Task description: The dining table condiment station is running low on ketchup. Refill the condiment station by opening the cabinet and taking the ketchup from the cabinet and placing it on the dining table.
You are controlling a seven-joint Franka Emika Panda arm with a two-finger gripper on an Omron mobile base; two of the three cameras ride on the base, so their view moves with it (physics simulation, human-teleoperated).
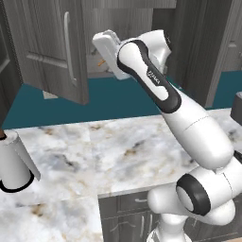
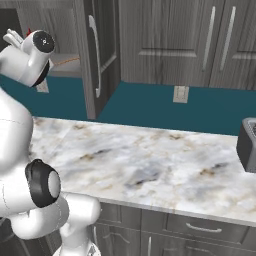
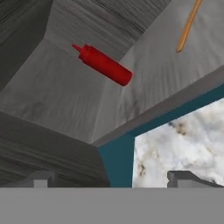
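**Cabinet open, bottle on shelf**

Cabinet (image 1: 52, 52) door swung outward over the marble counter (image 1: 94, 151). Ketchup bottle (image 3: 104, 64) standing on the grey shelf (image 3: 153, 74), apart from an orange stick (image 3: 188, 26). Gripper (image 3: 111, 177) spread wide, empty, just outside the shelf's front edge.

Small dark lettering on the arm (image 1: 156, 78), unreadable.
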